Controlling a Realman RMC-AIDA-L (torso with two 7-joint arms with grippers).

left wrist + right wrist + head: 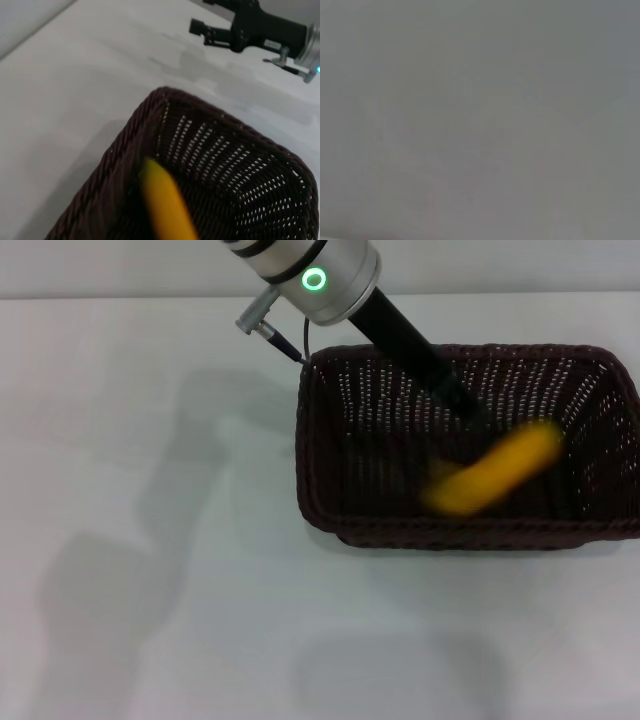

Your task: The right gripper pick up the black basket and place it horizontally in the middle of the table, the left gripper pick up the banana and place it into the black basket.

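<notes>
Banana (492,481) inside black basket (322,440) on tabletop (150,590); left claw (470,410) above it, grip state unclear.

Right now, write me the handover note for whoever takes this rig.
Left gripper: reaching down into the black basket, just above the banana; grip cannot be told.
Right gripper: off the basket, above the bare table, seen only from the left wrist view; holds nothing visible.
Done: the basket stands on the table with its long side across the head view, to the right of centre. The banana is inside its walls.
Left: the banana is blurred, so confirm it lies released on the basket floor, then lift the left arm out.
</notes>
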